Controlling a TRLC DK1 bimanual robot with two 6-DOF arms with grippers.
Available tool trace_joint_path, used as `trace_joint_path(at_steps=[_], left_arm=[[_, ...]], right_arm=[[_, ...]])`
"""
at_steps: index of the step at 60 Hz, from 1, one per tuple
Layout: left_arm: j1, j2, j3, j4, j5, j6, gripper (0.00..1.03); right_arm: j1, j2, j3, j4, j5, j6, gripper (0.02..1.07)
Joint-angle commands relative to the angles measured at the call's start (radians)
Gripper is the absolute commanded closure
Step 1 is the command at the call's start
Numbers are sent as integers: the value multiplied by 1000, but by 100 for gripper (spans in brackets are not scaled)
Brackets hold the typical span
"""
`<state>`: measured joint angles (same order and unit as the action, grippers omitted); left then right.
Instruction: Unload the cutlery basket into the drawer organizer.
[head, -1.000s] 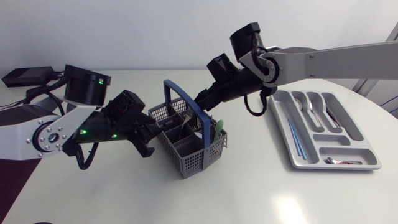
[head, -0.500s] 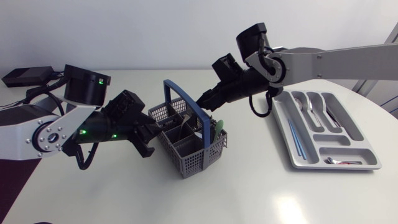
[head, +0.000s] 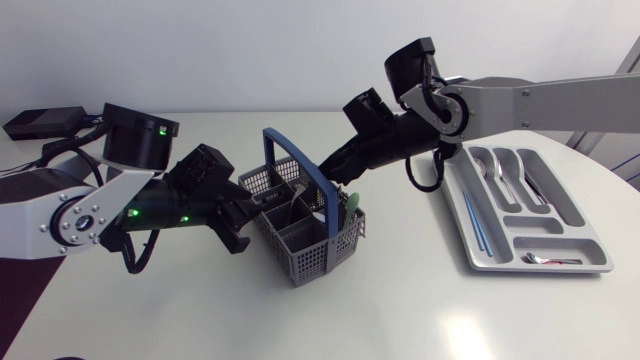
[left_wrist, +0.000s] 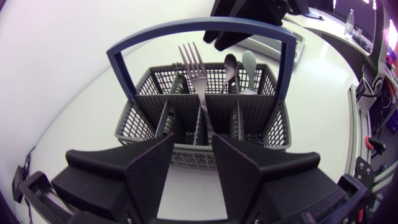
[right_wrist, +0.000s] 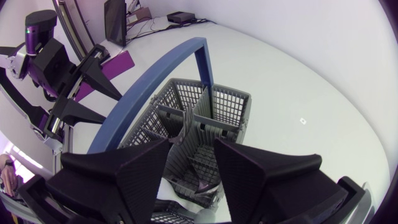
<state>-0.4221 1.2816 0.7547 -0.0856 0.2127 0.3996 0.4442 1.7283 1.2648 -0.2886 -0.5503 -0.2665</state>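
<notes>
The grey cutlery basket (head: 300, 235) with its blue handle (head: 295, 160) stands mid-table. A steel fork (left_wrist: 194, 65) leans in a near middle compartment; a steel spoon (left_wrist: 231, 64) and a pale green spoon (left_wrist: 250, 62) stand upright in its far compartments. My left gripper (head: 238, 222) is at the basket's left wall; in the left wrist view this gripper (left_wrist: 193, 142) is open, its fingertips at the near rim. My right gripper (head: 335, 168) hovers just over the handle, and in the right wrist view it (right_wrist: 193, 149) is open above the basket's compartments (right_wrist: 214, 106), holding nothing.
The grey drawer organizer (head: 590, 262) lies at the right, holding spoons (head: 490, 165), a blue-handled piece (head: 475, 225) and a small spoon (head: 545, 260). My right arm's silver link (head: 540, 100) crosses above its far end. A black box (head: 40, 122) lies at the far left.
My right arm's wrist has shifted slightly to the right, with its gripper still over the basket handle. The left arm and the basket have not moved.
</notes>
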Motion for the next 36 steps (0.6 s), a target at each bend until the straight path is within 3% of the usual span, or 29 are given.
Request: trace_joint_path(at_steps=[1, 19, 36], left_arm=[[-4, -18, 6, -5, 13, -13, 58], [-3, -18, -3, 4, 14, -13, 58], [-4, -14, -3, 10, 14, -13, 58]], right_arm=[[16, 50, 28, -14, -5, -14, 52], [42, 109, 74, -3, -3, -11, 53], [62, 171, 119, 11, 58, -2, 88]])
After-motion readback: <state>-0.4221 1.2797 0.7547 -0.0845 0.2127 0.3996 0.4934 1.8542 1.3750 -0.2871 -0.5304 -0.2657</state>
